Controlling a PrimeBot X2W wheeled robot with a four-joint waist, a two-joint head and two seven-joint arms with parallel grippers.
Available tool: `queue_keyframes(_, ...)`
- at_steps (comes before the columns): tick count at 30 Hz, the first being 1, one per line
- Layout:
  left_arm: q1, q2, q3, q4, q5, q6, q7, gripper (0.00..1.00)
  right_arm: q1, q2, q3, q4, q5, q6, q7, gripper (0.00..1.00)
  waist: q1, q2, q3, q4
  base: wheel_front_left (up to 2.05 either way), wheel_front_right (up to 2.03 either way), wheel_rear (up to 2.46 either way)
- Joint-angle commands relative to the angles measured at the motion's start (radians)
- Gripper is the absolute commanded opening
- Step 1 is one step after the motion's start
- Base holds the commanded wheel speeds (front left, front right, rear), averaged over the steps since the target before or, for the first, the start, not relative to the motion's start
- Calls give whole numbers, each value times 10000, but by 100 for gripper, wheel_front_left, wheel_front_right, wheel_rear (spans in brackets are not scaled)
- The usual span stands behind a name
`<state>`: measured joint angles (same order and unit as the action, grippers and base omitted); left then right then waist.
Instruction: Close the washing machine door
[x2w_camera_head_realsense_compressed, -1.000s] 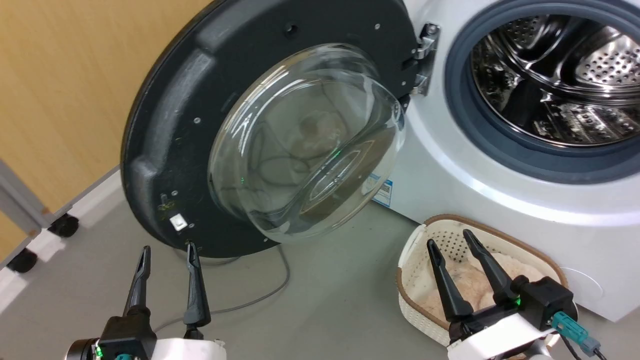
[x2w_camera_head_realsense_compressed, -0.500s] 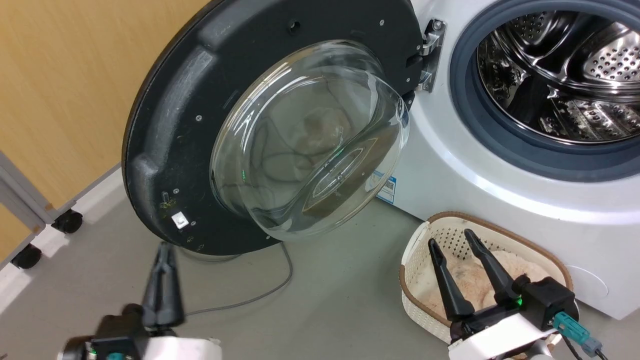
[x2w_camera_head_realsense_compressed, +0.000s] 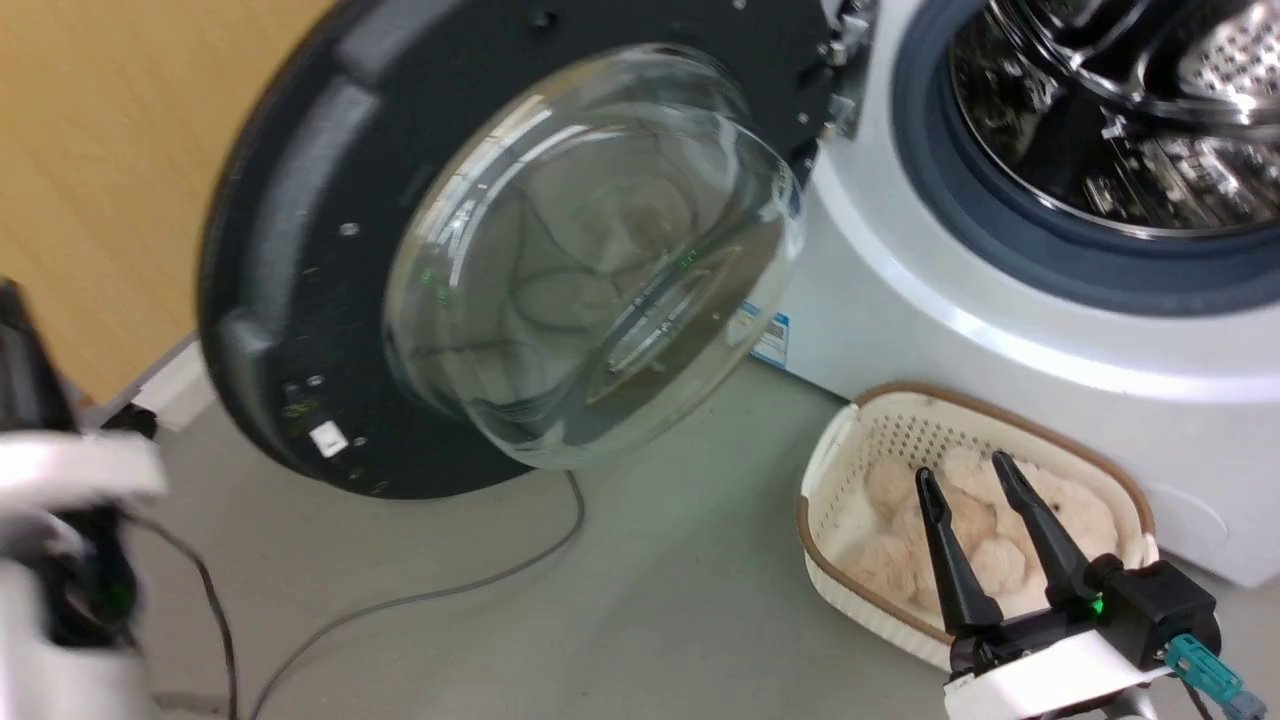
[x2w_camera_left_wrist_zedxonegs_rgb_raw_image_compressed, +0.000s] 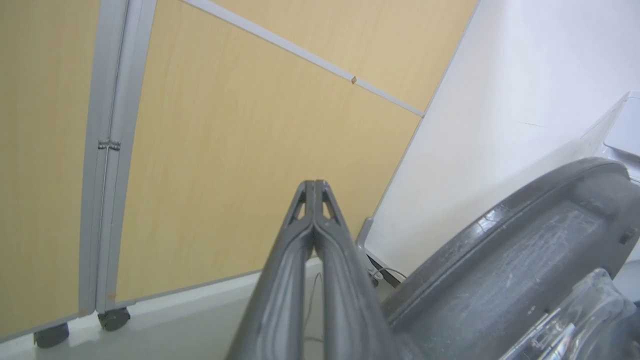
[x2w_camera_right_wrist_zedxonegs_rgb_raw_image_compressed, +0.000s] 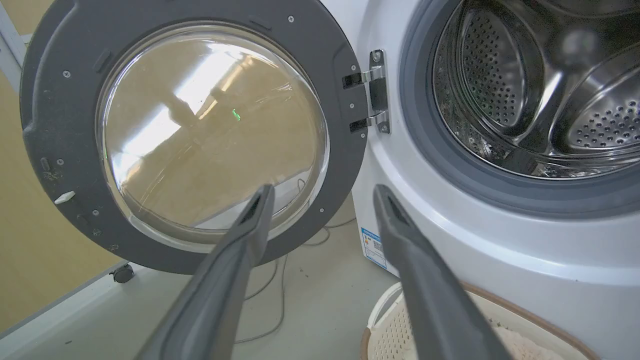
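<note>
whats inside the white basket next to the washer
A pale pink fluffy plush toy fills the basket. The right tool hangs in front of part of it, and anything beneath the plush is hidden.

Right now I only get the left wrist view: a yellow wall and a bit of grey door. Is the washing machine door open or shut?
Observer: Open. The door stands swung wide on its hinge, and the shiny steel drum is showing.
Operator: What are my other fingers doing?
Observer: The right fingers are spread apart, holding nothing, above a white basket on the floor by the machine.
Operator: What's in the basket?
Observer: Something fluffy and pale pink, which looks like a soft toy.
</note>
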<state>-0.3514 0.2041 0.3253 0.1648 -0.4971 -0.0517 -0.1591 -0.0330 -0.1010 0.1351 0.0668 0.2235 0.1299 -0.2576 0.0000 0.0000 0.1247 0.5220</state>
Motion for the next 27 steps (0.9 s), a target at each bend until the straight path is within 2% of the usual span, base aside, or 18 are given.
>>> queue_keyframes(1,-258,48,66,170,-200,-70,183,0,17,-97,-17,-50,-14,8,-42,100,0,0,168,-156,0,0,0)
queue_keyframes(6,-1693,551,1150,1738,-1936,235,1641,0,-114,-242,-2,-74,-53,8,-42,100,0,0,491,-420,0,0,0)
queue_keyframes(12,-2954,598,2195,3450,-4402,571,4054,0,-264,-383,70,-17,-36,8,-42,100,0,0,665,-605,0,0,0)
queue_keyframes(16,-3542,372,3014,3912,-6170,772,5510,0,-321,-395,70,21,-30,8,-42,100,0,0,670,-666,0,0,0)
queue_keyframes(23,-2981,229,2799,3516,-7196,632,7929,0,-266,-269,-12,92,-10,8,-42,100,0,0,429,-650,0,0,0)
queue_keyframes(27,-2415,-12,2534,2962,-7491,737,9021,0,-217,-142,-86,110,28,8,-42,100,0,0,176,-634,0,0,0)
